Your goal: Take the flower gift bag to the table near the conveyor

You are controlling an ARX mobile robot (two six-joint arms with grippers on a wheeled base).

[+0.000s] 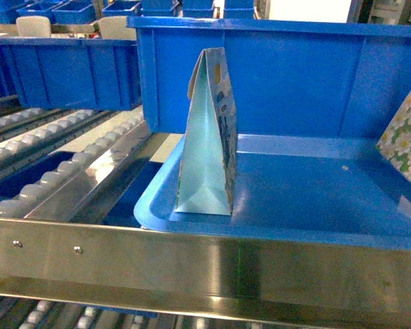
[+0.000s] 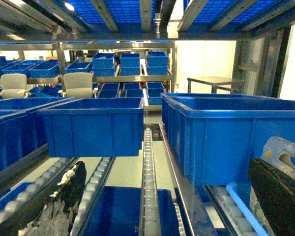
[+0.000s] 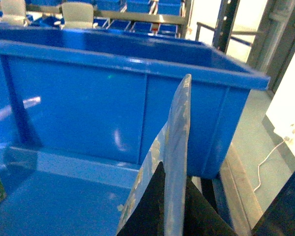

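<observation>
The flower gift bag [image 1: 404, 140], white daisies on green, shows only as a corner at the right edge of the head view, over the blue tray [image 1: 308, 205]. In the right wrist view my right gripper [image 3: 176, 209] is shut on that bag's thin upright edge [image 3: 179, 128], one black finger on each side. A second gift bag [image 1: 209, 137], pale teal with a blue pattern, stands upright in the tray's left part. My left gripper [image 2: 162, 211] is open over the roller lanes with nothing between its fingers. The table is in the background of the left wrist view.
A tall blue bin [image 1: 274, 68] stands right behind the tray. Conveyor rollers [image 1: 55, 164] run to the left, and a steel rail [image 1: 192, 260] crosses the front. More blue bins [image 2: 93, 125] sit on the lanes and shelves. A pale bag top [image 2: 285, 155] shows beside the left gripper's right finger.
</observation>
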